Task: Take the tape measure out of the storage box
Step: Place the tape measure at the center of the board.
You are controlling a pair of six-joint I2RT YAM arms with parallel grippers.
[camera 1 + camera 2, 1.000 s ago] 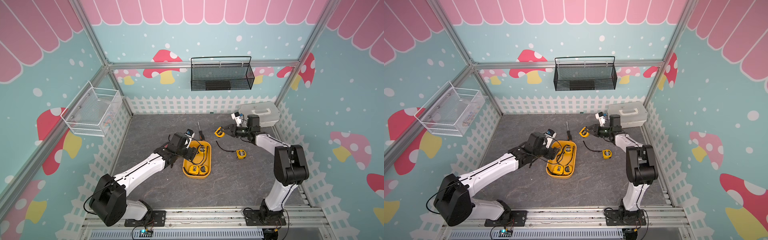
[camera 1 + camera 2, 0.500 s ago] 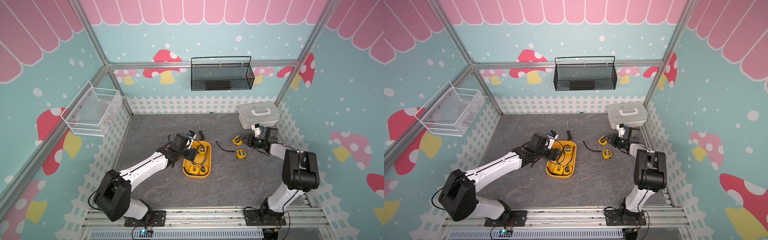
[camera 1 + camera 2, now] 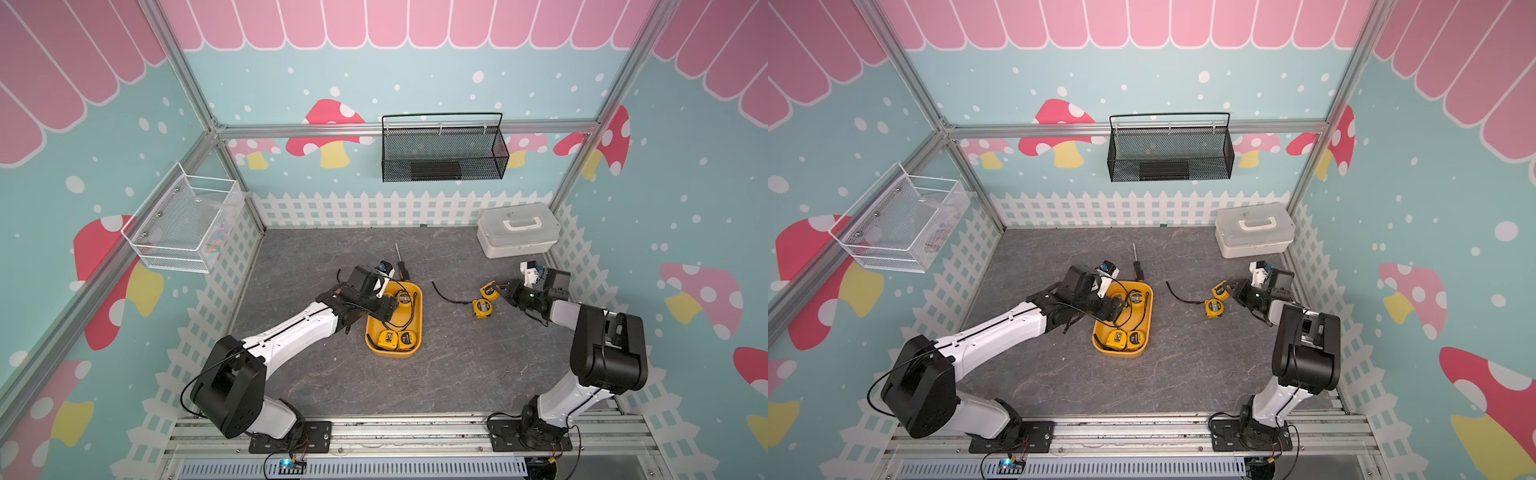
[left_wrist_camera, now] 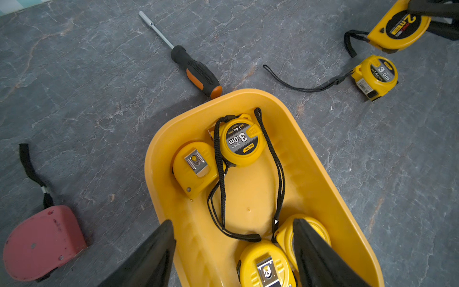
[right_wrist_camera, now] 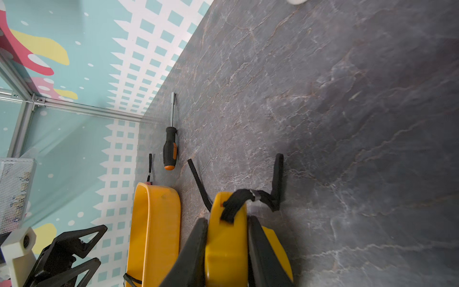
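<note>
Storage box (image 3: 419,320): a shallow yellow tray in the middle of the grey table, seen in both top views (image 3: 1149,320) and in the left wrist view (image 4: 305,159).
Box contents: 4 yellow tape measures with black wrist straps. 2 sit at the far end: the face-up tape measure (image 4: 242,141) and the clip-up tape measure (image 4: 193,166) just beside it. The near pair (image 3: 397,338) sits at the other end.
Left gripper (image 4: 232,221): over the near half of the box, fingers (image 4: 154,248) spread wide with nothing between them. 1 finger covers part of a near tape measure; whether it touches, I cannot tell.
Right gripper (image 5: 226,221): low over the table on the right side (image 3: 500,289), well apart from the box, fingers clamped on the held tape measure (image 5: 226,243).
Held tape measure: yellow, outside the box (image 3: 490,289), its black strap hanging toward the table.
Loose tape measure (image 3: 482,308): lies on the table just beside the held one, its strap stretched toward the box (image 4: 376,77).
Screwdriver (image 3: 402,268): black and orange handle, lying at the box's far corner.
Pink tape measure (image 4: 42,243): on the table beside the box, only in the left wrist view.
White case (image 3: 517,230): far right corner, lid closed.
</note>
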